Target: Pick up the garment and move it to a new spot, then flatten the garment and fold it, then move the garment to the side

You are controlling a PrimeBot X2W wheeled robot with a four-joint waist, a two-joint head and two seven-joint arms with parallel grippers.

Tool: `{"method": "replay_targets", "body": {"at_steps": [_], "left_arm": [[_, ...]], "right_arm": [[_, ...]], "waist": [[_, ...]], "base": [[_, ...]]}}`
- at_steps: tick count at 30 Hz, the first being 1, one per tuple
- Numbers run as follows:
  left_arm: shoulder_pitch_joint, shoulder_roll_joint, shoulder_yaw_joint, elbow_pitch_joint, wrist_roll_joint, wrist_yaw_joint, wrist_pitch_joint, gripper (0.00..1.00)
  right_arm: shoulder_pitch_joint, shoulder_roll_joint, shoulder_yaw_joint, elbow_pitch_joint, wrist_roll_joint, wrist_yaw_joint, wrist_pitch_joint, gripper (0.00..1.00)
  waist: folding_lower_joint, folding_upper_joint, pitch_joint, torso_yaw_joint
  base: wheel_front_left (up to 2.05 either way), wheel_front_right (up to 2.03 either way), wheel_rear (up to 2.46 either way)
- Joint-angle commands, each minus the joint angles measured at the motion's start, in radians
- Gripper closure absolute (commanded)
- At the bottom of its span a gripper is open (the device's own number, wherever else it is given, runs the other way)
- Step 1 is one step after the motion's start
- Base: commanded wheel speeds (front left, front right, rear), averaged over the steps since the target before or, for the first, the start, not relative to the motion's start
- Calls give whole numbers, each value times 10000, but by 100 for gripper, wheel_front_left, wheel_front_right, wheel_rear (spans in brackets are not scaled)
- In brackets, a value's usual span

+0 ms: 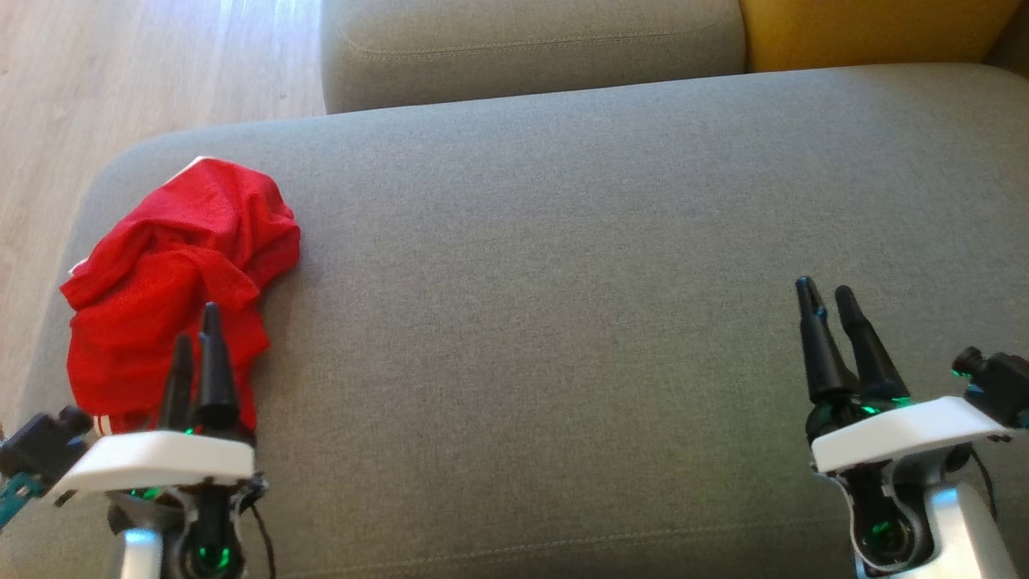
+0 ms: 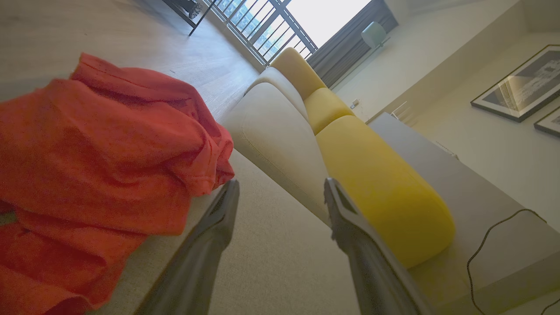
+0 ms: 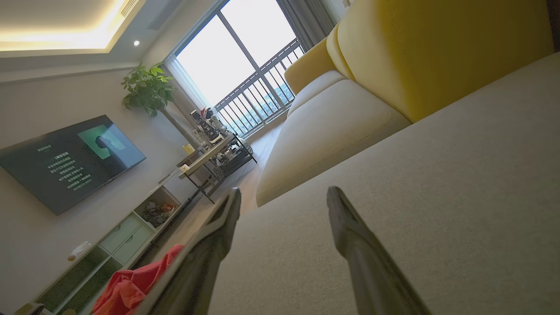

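Head view: we see a crumpled red mesh garment (image 1: 177, 273), white-trimmed, at the left end of the grey woven sofa seat (image 1: 563, 281). The left gripper (image 1: 197, 324) sits by the garment's near edge with its fingers apart. The right gripper (image 1: 824, 287) is near the seat's right end, also spread.

Left wrist view: soft folds of the garment (image 2: 96, 153) lie just beside one finger; we cannot tell if they touch.

Right wrist view: the garment (image 3: 131, 284) is far off, and the fingers gape over bare seat.
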Motion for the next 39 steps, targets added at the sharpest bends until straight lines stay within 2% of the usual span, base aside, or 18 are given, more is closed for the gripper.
{"method": "replay_targets", "body": {"at_steps": [1, 5, 9, 14, 21, 28, 34, 39], "left_arm": [[-570, 146, 87, -485, 362, 93, -126, 0], [-541, 197, -287, -564, 1498, 365, -242, 0], [-507, 347, -615, -545, 2182, 625, -330, 0], [-510, 1111, -1689, -150, 3863, 1399, -506, 0], [-637, 1667, -2727, 218, 4697, 2460, -711, 0], [-754, 2060, -3522, 327, 5117, 3179, -916, 0], [-828, 2194, -3991, 443, 5314, 3454, -1090, 0], [-738, 1956, -3944, 551, 4969, 3131, -1237, 0]], "right_arm": [[-528, -92, 171, -387, -328, -1, -135, 0], [-558, -95, 372, -318, -1024, -1, -252, 0], [-591, -97, 547, -267, -1373, -1, -341, 0], [-636, -187, 956, -154, -2451, -1, -518, 0], [-596, -264, 1270, -116, -3762, -1, -725, 0], [-449, -158, 1259, -131, -4586, -1, -931, 0], [-413, -126, 1242, -13, -5262, -1, -1108, 0], [-412, -124, 1153, 24, -5263, -1, -1255, 0]], "waist": [[0, 0, -5, -6], [0, 0, -12, -7], [0, 0, -22, -1], [0, 0, -58, -9], [0, 0, -90, -21], [0, 0, -97, -55], [0, 0, -122, -85], [-1, 0, -144, -103]], "base": [[0, 0, 0], [0, 0, 0], [0, 0, 0], [0, 0, 0], [0, 0, 0], [0, 0, 0], [0, 0, 0], [0, 0, 0]]}}
